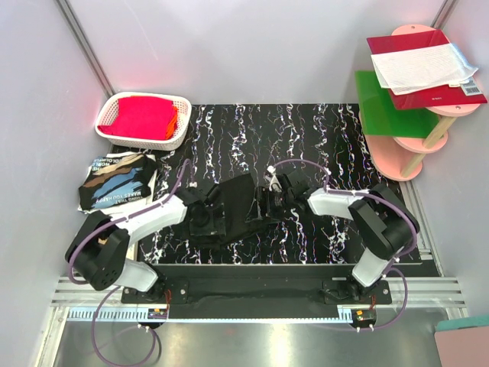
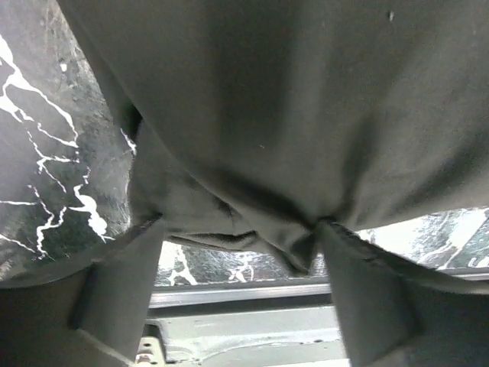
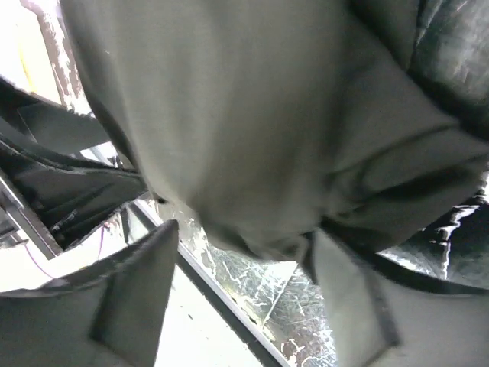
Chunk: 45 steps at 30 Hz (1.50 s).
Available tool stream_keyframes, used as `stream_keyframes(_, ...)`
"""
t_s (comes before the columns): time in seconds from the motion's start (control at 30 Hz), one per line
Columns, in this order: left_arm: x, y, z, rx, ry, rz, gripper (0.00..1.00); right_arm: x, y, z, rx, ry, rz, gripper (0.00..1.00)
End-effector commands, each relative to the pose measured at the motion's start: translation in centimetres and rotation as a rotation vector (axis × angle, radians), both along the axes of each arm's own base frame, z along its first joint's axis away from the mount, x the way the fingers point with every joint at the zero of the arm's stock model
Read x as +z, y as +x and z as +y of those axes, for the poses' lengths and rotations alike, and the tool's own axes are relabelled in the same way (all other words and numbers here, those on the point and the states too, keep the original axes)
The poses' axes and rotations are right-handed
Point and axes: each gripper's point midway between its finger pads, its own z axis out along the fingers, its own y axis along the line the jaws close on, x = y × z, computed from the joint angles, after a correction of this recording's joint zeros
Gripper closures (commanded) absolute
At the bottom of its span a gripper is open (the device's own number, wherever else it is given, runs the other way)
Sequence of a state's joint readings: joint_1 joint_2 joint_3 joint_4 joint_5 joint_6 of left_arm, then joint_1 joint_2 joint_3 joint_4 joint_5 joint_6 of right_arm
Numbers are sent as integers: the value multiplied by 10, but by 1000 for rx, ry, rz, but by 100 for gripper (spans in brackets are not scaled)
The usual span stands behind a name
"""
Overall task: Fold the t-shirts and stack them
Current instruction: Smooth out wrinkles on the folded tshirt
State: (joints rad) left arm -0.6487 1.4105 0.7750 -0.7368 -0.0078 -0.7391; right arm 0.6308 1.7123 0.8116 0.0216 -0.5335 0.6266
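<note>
— Looking at the middle of the table, how does the shirt lie?
— The black t-shirt (image 1: 238, 200) is a rumpled, plain dark heap on the marbled tabletop (image 1: 306, 138), between the two arms. No print shows on it from above. It is soft matte cloth, creased and bunched at both ends.
— And the left gripper (image 2: 238, 241)?
— Released. In its wrist view the two dark, flat-faced fingers (image 2: 114, 298) stand wide apart. A puckered fold of the shirt hangs into the gap, brushing the fingertips but not pinched.
— The right gripper (image 3: 243, 241)?
— Spread wide too, gripping nothing. Cloth sags in loose rolls just above it. That view is blurred, so I cannot tell whether the cloth touches the pads.
— Any other shirt?
— One folded t-shirt (image 1: 118, 182), a neat rectangle at the left edge of the tabletop, print up: blue, tan and white brush strokes with white lettering on black. It lies well apart from the heap and near a white lattice basket (image 1: 180, 107) that holds flat red cloth (image 1: 144, 116) with an orange edge.
— The surface?
— Glossy black with white veins, like marble. At the far right stands a pink shelf (image 1: 393, 160) with round tiers, bearing a green board (image 1: 380, 107), a red book (image 1: 428, 98) and white papers (image 1: 424, 65).
</note>
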Motion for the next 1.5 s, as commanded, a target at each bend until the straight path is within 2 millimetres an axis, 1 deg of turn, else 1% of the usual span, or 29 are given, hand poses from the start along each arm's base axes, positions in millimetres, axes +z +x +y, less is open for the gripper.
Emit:
stream_keyframes(0.0, 23, 13, -7, 8, -47, -100, 1, 2, 1, -18, -22, -73, -86, 13)
stream_keyframes(0.03, 29, 16, -6, 9, -48, -119, 1, 10, 1, -19, -22, -68, -102, 8)
stream_keyframes(0.07, 37, 17, -3, 10, -44, -141, 1, 18, 2, -19, -25, -60, -123, 6)
stream_keyframes(0.1, 47, 22, -6, 8, -61, -168, 1, 36, 6, -20, -32, -41, -176, 5)
stream_keyframes(0.23, 77, 34, -11, -2, -99, -258, 2, 74, 14, -24, -43, -31, -287, 6)
stream_keyframes(0.3, 89, 41, -12, 0, -101, -292, 3, 84, 20, -29, -62, -58, -330, 6)
stream_keyframes(0.37, 91, 46, -9, 4, -75, -303, 10, 89, 27, -32, -67, -80, -363, 7)
stream_keyframes(0.4, 97, 51, -11, 5, -76, -315, 14, 90, 31, -32, -76, -91, -377, 10)
stream_keyframes(0.43, 98, 55, -13, 5, -77, -326, 42, 90, 35, -33, -80, -99, -390, 15)
stream_keyframes(0.47, 93, 59, -13, 8, -53, -315, 67, 92, 40, -31, -90, -98, -402, 23)
stream_keyframes(0.5, 97, 65, -18, 8, -61, -323, 86, 86, 43, -29, -86, -106, -394, 61)
stream_keyframes(0.53, 95, 68, -22, 2, -65, -316, 100, 85, 47, -25, -75, -105, -401, 86)
stream_keyframes(0.57, 88, 71, -30, -7, -71, -289, 100, 89, 53, -20, -77, -95, -408, 100)
stream_keyframes(0.6, 88, 74, -36, -13, -86, -282, 100, 77, 53, -14, -56, -96, -371, 100)
stream_keyframes(0.63, 84, 75, -41, -18, -95, -268, 100, 76, 55, -9, -38, -88, -364, 100)
stream_keyframes(0.67, 79, 76, -47, -18, -112, -247, 100, 80, 60, -2, -35, -68, -362, 100)
stream_keyframes(0.7, 75, 75, -49, -19, -116, -232, 100, 70, 59, 2, -19, -68, -325, 100)
stream_keyframes(0.73, 72, 74, -50, -18, -119, -224, 100, 68, 60, 6, -13, -60, -317, 100)
stream_keyframes(0.77, 63, 71, -49, -16, -115, -205, 100, 68, 62, 10, -9, -51, -313, 100)
stream_keyframes(0.8, 59, 69, -49, -14, -110, -195, 100, 59, 62, 11, -5, -57, -288, 100)
stream_keyframes(0.93, 34, 51, -40, -9, -85, -122, 100, 43, 64, 16, -9, -61, -256, 100)
stream_keyframes(0.97, 23, 41, -34, -7, -67, -90, 100, 41, 64, 16, -7, -63, -250, 100)
stream_keyframes(1.03, 13, 33, -28, -6, -47, -60, 100, 31, 65, 17, -9, -75, -229, 100)
stream_keyframes(1.07, 3, 25, -22, -6, -27, -32, 100, 25, 65, 16, -9, -84, -214, 100)
stream_keyframes(1.23, -23, 5, -6, -9, 41, 56, 100, 12, 62, 15, -18, -100, -174, 100)
stream_keyframes(1.3, -28, 0, -3, -11, 53, 72, 100, 7, 62, 14, -21, -110, -168, 100)
stream_keyframes(1.37, -27, 1, -2, -13, 57, 69, 100, 2, 62, 12, -22, -123, -162, 100)
stream_keyframes(1.4, -25, 3, -3, -12, 56, 60, 100, 2, 62, 12, -25, -126, -164, 100)
stream_keyframes(1.47, -11, 13, -7, -15, 44, 16, 100, 1, 63, 11, -27, -133, -169, 100)
